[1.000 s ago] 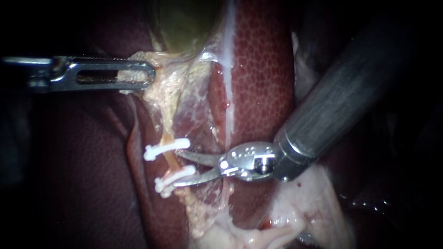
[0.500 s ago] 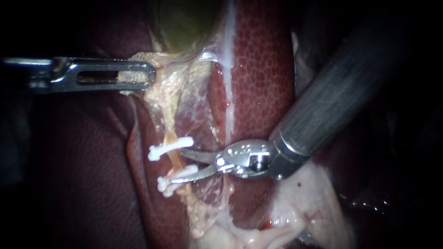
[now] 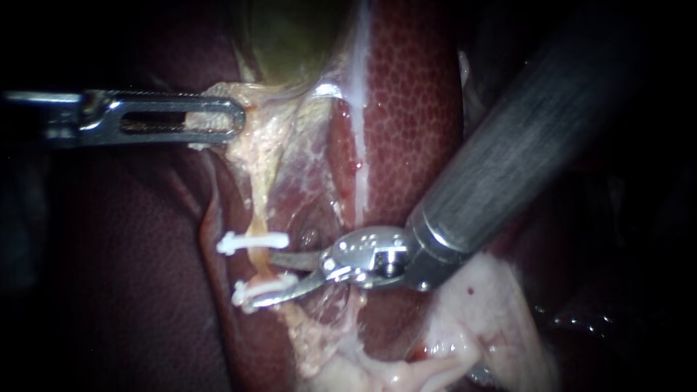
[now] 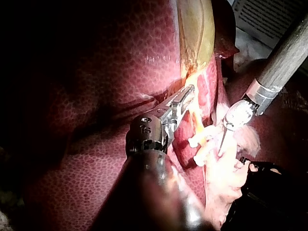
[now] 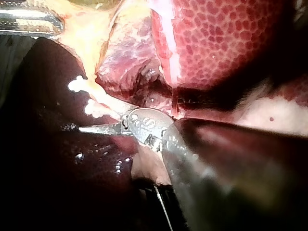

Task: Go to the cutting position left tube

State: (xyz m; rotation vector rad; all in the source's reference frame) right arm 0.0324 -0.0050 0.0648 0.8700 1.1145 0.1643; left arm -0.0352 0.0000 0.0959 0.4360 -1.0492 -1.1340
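Nearly placed: your right pincer [image 3: 263, 278] stands open at the tube [image 3: 258, 258] between clips [image 3: 250, 242]. Left pincer [image 3: 231, 117] clamps tissue [image 3: 255, 149]. Nudge forward.

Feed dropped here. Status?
Left instrument shut on pale tissue. Right instrument open at tube, between upper clip and lower clip. Lower blade crowds that clip.
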